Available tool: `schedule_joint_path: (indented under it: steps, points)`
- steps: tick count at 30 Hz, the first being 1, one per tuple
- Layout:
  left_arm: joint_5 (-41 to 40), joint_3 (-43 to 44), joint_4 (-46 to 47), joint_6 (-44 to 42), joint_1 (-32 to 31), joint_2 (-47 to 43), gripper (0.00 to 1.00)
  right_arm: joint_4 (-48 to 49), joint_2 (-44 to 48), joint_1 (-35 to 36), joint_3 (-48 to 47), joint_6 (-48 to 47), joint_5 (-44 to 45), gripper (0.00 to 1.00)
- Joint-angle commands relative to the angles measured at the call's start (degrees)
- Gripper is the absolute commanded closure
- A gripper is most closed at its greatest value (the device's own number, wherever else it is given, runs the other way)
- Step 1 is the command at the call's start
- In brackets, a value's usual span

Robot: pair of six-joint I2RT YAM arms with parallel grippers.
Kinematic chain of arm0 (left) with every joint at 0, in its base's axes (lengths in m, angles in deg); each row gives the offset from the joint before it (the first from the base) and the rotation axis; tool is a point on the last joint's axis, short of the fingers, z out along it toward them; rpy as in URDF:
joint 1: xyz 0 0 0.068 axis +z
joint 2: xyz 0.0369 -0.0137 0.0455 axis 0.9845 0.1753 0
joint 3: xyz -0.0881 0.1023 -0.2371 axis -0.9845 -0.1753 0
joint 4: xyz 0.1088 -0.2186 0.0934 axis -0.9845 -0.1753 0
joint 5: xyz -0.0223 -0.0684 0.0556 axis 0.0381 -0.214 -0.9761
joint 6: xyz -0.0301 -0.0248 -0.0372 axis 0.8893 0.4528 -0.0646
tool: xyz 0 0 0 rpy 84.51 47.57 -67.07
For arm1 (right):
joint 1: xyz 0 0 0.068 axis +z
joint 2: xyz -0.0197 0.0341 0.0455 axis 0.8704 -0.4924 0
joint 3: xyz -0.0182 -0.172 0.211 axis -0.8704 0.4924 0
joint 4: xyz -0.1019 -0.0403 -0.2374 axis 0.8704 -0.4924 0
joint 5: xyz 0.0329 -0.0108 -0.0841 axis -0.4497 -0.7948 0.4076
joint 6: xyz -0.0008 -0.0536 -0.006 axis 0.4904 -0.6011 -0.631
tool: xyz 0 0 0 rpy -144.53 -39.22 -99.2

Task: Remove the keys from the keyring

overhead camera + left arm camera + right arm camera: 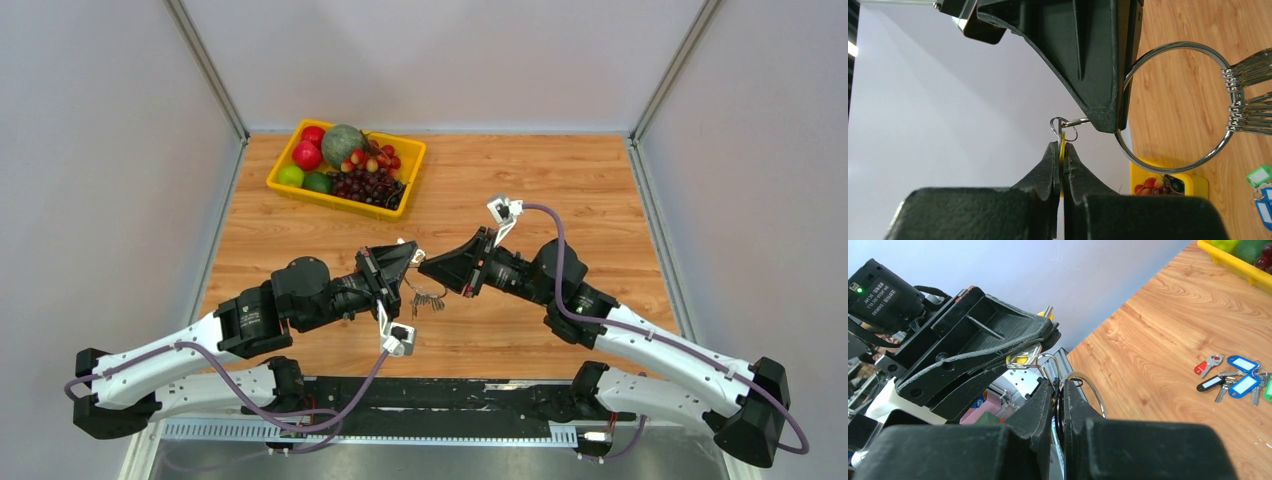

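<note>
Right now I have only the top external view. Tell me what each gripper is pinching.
Observer: The left gripper is shut on a yellow tag, with a small ring just past its fingertips.
Operator: Now the right one.
Observer: The right gripper is shut on the keyring, the big wire loop, and keys hang from its far side.
Operator: Report anything already off the loop.
Observer: A cluster of loose keys lies on the table, with red, black, blue and green heads or tags.
</note>
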Motion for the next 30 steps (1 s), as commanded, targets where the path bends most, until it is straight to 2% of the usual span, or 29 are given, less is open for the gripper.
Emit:
schedule_joint_path:
  steps: [1,6,12,18,23,27,29,30]
  points:
    - [3.2,0.2,1.2,1.4,-0.5,-1.0,1.00,1.3,1.7,-1.4,0.0,3.8,8.3,1.00]
    - [5.7,0.1,-1.0,3.4,-0.5,-0.5,1.00,0.2,1.7,-1.4,-0.6,5.5,10.9,1.00]
    - [13.2,-1.0,-3.3,8.7,-0.5,-0.8,1.00,-1.5,3.3,-1.9,0.8,6.3,18.0,1.00]
    - [17.0,-2.1,-6.7,11.9,-0.6,0.5,1.00,-1.3,2.7,-3.1,1.1,9.4,18.2,1.00]
    - [16.3,-3.1,-6.2,11.8,-0.6,2.6,1.00,-2.5,-0.4,-3.1,-2.0,7.1,13.3,1.00]
    - [15.1,-2.1,-8.5,9.8,-1.2,5.2,1.00,-5.6,-0.6,-3.1,-2.9,9.8,16.9,1.00]
    - [9.1,-3.2,-8.0,7.9,-3.3,5.6,1.00,-7.4,-0.1,-3.7,-2.6,12.4,19.3,1.00]
    - [3.4,-5.1,-5.9,5.6,-5.1,5.5,1.00,-7.6,0.2,-4.4,-2.0,14.5,19.7,1.00]
